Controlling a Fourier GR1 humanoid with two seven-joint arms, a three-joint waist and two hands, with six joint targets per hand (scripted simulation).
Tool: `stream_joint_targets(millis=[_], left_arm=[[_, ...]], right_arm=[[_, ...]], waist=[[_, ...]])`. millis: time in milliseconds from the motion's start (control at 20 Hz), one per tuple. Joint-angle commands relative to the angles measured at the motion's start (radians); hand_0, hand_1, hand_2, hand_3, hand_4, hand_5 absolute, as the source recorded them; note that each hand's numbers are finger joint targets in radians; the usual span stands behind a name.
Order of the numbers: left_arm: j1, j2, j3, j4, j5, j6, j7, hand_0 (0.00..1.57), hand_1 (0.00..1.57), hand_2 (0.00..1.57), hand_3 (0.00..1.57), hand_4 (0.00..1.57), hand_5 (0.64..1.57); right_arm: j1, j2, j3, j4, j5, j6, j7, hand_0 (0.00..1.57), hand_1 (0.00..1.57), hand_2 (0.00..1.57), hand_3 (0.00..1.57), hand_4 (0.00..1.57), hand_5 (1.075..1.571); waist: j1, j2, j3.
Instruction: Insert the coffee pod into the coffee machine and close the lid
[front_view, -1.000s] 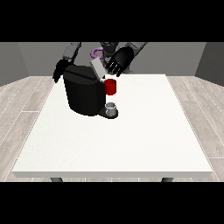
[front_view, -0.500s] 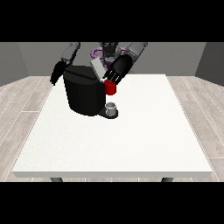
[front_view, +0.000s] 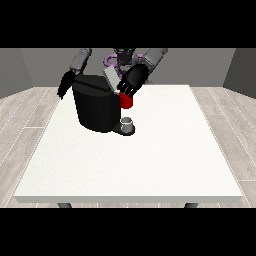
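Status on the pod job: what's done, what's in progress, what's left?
Done: nothing confirmable.
In hand: the robot hand at the view's right sits at the red pod by the coffee machine.
Left: putting the pod in and closing the lid, still tilted up.

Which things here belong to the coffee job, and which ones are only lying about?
For the job:
- coffee machine
- its raised lid
- robot hand at the view's right, at the pod
- red pod at the machine

Lying about:
- grey thing at the machine's base
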Motion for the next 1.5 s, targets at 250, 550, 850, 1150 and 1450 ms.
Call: stream_joint_targets(millis=[250,550,850,1150,1450], left_arm=[[-0.050,0.022,0.021,0.014,0.002,-0.005,0.004,1.22,1.22,1.26,1.21,0.38,1.571],[-0.035,0.040,0.012,0.017,-0.010,0.012,-0.066,1.20,1.20,1.22,1.18,0.36,1.571],[-0.013,0.057,-0.032,0.010,-0.071,0.056,-0.076,1.21,1.21,1.23,1.13,0.00,1.571],[-0.005,0.064,-0.061,0.023,-0.120,0.099,-0.097,1.16,1.16,1.18,1.05,0.00,1.571],[-0.032,0.072,-0.017,0.043,-0.091,0.103,-0.109,1.11,1.11,1.13,0.97,0.00,1.571]], right_arm=[[-0.028,-0.008,-0.026,0.026,-0.026,0.009,-0.014,0.00,0.00,0.00,0.00,0.00,1.571],[-0.027,-0.007,-0.012,0.005,-0.013,0.002,0.011,0.00,0.00,0.00,0.00,0.00,1.571],[-0.005,-0.020,-0.010,0.011,-0.011,0.017,0.003,0.00,0.00,0.00,0.00,0.00,1.571],[-0.021,-0.010,-0.004,-0.008,-0.006,0.003,0.026,0.00,0.00,0.00,0.00,0.00,1.571],[-0.020,0.003,0.013,-0.026,0.004,-0.004,0.046,0.00,0.00,0.00,0.00,0.00,1.571]], waist=[[-0.002,0.017,-0.0001],[-0.004,0.017,-0.0003],[-0.001,0.010,-0.0002],[-0.021,0.026,-0.0003],[-0.036,0.029,-0.0003]])
